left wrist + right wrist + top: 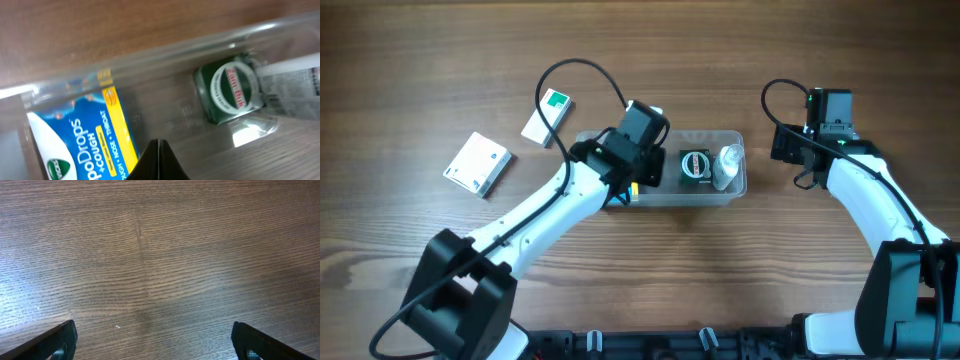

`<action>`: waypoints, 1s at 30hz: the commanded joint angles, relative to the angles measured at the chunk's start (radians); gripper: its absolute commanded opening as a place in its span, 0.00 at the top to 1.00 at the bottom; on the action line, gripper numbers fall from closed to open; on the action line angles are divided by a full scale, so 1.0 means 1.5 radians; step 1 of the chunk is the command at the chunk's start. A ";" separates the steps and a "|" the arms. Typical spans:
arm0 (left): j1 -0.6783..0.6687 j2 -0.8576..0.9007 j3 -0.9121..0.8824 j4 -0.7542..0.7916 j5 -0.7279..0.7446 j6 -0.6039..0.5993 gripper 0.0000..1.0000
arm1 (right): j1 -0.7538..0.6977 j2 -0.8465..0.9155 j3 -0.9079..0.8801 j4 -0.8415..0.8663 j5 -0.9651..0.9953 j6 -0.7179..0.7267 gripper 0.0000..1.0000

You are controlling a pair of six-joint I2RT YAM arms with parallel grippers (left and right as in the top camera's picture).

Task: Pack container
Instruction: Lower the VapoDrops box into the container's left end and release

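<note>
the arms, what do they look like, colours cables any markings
Both arms are alike: the left arm and right arm have smooth white links with bulky black joints. A thin black cable loops from each wrist. The left claw and right claw have black fingers. No markings are readable.

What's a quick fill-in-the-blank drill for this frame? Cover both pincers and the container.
1. The left pincer, over the container, is ____.
2. The right pincer is ____ above the bare wooden table.
3. The round tin inside the container is ____ in colour.
4. On the table outside the container lie ____ small boxes: a white box and a green-marked box.

Missing words: shut; open; green; two.
</note>
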 commanded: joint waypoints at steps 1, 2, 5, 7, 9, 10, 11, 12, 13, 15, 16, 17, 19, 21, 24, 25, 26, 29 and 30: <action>-0.001 0.009 0.051 -0.018 -0.008 0.049 0.96 | 0.001 0.006 -0.003 0.003 0.011 -0.004 0.00; -0.001 0.011 0.056 -0.023 -0.006 0.049 0.97 | 0.001 0.006 -0.003 0.003 0.011 -0.004 0.00; -0.001 0.026 0.057 -0.027 -0.001 0.054 0.96 | 0.001 0.006 -0.003 0.003 0.011 -0.004 0.00; -0.001 0.057 0.057 -0.028 -0.001 0.054 0.96 | 0.001 0.006 -0.003 0.003 0.011 -0.004 0.00; -0.001 0.083 0.057 -0.028 -0.001 0.054 0.96 | 0.001 0.006 -0.003 0.003 0.011 -0.004 0.01; -0.001 0.091 0.057 -0.028 -0.001 0.054 0.96 | 0.001 0.006 -0.003 0.003 0.011 -0.004 0.00; -0.001 0.099 0.057 -0.028 -0.001 0.061 0.96 | 0.001 0.006 -0.003 0.003 0.011 -0.004 0.00; -0.001 0.107 0.057 -0.028 -0.002 0.072 0.96 | 0.001 0.006 -0.003 0.003 0.011 -0.004 0.00; -0.001 0.112 0.057 -0.028 -0.007 0.074 0.96 | 0.001 0.006 -0.003 0.003 0.011 -0.004 0.00; -0.001 0.115 0.057 -0.026 -0.010 0.088 0.96 | 0.001 0.006 -0.003 0.003 0.011 -0.004 0.00; -0.001 0.115 0.057 -0.024 -0.012 0.088 0.96 | 0.001 0.006 -0.003 0.003 0.011 -0.004 0.00; -0.001 0.115 0.057 -0.022 -0.012 0.088 0.96 | 0.001 0.006 -0.003 0.003 0.011 -0.004 0.00; -0.001 0.120 0.057 -0.018 -0.012 0.089 0.96 | 0.001 0.006 -0.003 0.003 0.011 -0.004 0.00; -0.001 0.127 0.057 -0.012 -0.011 0.106 0.96 | 0.001 0.006 -0.003 0.003 0.011 -0.004 0.00; -0.001 0.136 0.057 -0.012 -0.012 0.122 0.96 | 0.001 0.006 -0.003 0.003 0.011 -0.004 0.00; -0.001 0.139 0.057 -0.012 -0.014 0.134 0.96 | 0.001 0.006 -0.003 0.003 0.011 -0.004 0.00; -0.001 0.142 0.057 -0.012 -0.014 0.141 0.96 | 0.001 0.006 -0.003 0.003 0.011 -0.004 0.00; -0.001 0.143 0.057 -0.012 -0.016 0.140 0.96 | 0.001 0.006 -0.003 0.003 0.011 -0.004 0.00; -0.001 0.143 0.057 -0.012 -0.016 0.140 0.96 | 0.001 0.006 -0.003 0.003 0.011 -0.004 0.00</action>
